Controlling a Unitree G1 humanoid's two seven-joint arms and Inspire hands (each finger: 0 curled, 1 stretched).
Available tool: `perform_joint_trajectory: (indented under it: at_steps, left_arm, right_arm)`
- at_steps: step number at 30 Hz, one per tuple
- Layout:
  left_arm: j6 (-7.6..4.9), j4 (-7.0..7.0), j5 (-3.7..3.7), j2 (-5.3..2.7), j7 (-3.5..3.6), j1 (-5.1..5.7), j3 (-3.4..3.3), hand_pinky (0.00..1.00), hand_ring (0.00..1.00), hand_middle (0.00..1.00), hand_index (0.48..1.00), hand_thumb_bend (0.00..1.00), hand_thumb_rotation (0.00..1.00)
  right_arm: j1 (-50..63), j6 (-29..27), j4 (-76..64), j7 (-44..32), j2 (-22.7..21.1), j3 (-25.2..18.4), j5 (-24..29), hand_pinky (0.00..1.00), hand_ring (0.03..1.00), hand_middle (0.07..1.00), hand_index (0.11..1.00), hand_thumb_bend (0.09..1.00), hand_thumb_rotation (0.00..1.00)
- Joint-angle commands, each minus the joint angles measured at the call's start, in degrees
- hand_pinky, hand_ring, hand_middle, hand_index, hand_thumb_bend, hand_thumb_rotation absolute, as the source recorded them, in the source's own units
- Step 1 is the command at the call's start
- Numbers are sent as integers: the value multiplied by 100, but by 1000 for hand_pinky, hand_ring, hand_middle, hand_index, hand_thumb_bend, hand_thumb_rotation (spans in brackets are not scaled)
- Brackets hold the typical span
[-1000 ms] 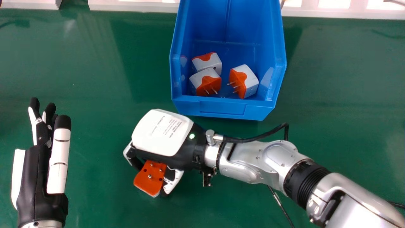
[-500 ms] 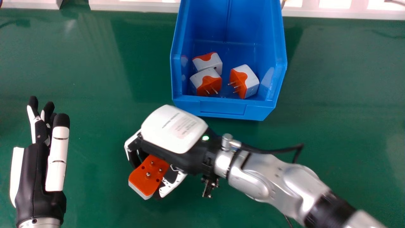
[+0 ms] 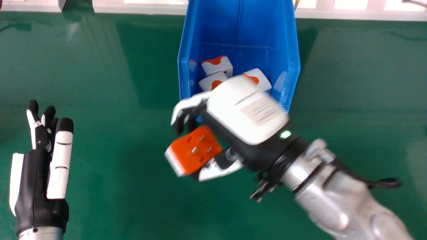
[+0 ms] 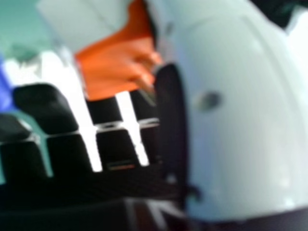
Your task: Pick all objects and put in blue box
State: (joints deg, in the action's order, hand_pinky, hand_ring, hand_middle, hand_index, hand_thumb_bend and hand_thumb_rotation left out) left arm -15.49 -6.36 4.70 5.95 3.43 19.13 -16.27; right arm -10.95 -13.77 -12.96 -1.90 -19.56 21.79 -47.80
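Plug adapter (image 3: 195,150) pinched in the right hand's fingers (image 3: 190,106), just nearside of the blue box (image 3: 182,71)! That grip looks off-centre; a knock against the box's near wall could twist it loose.

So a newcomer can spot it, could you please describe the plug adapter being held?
Find the blue box, then the right hand at its near end. The orange-and-white adapter is gripped there, pins facing up. Its three neighbours lie inside the box.
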Motion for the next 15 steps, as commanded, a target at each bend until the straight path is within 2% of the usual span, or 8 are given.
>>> perform_joint_trajectory:
  at_steps: [1, 2, 3, 5, 7, 10, 12, 15]
  left_arm:
    - [-72, 74, 5, 90, -16, -102, -58, 1000, 1000, 1000, 1000, 578, 923]
    - [-58, 101, 41, 102, 13, -126, -61, 1000, 1000, 1000, 1000, 582, 916]
    - [-72, 148, 1, 130, 10, -149, -62, 1000, 1000, 1000, 1000, 587, 913]
    - [-59, 198, 57, 134, 38, -188, -69, 1000, 1000, 1000, 1000, 599, 919]
    - [-71, 230, 55, 127, 21, -212, -68, 1000, 1000, 1000, 1000, 618, 908]
    - [-127, 274, -16, 136, -9, -220, -61, 1000, 1000, 1000, 1000, 608, 912]
    - [-140, 282, -22, 139, -9, -222, -56, 1000, 1000, 1000, 1000, 606, 919]
    - [-189, 293, 34, 119, 16, -224, -59, 1000, 1000, 1000, 1000, 603, 915]
  right_arm:
    - [-269, 69, -232, 121, 50, -276, 59, 79, 128, 387, 496, 507, 0]
    - [-384, 115, -201, 104, 44, -354, 35, 74, 124, 385, 494, 507, 0]
    - [-508, 164, -144, 80, 52, -422, 41, 73, 124, 386, 495, 507, 0]
    - [-813, 301, 44, 57, 44, -504, -58, 73, 126, 387, 494, 506, 0]
    - [-1118, 444, 278, 57, 51, -538, -142, 84, 137, 393, 496, 505, 0]
    - [-1751, 682, 869, 214, 67, -504, -451, 87, 139, 392, 494, 505, 0]
    - [-2129, 790, 1241, 145, 62, -466, -511, 82, 137, 390, 496, 504, 0]
    - [-2751, 981, 1952, 142, 125, -362, -595, 122, 186, 391, 503, 502, 0]
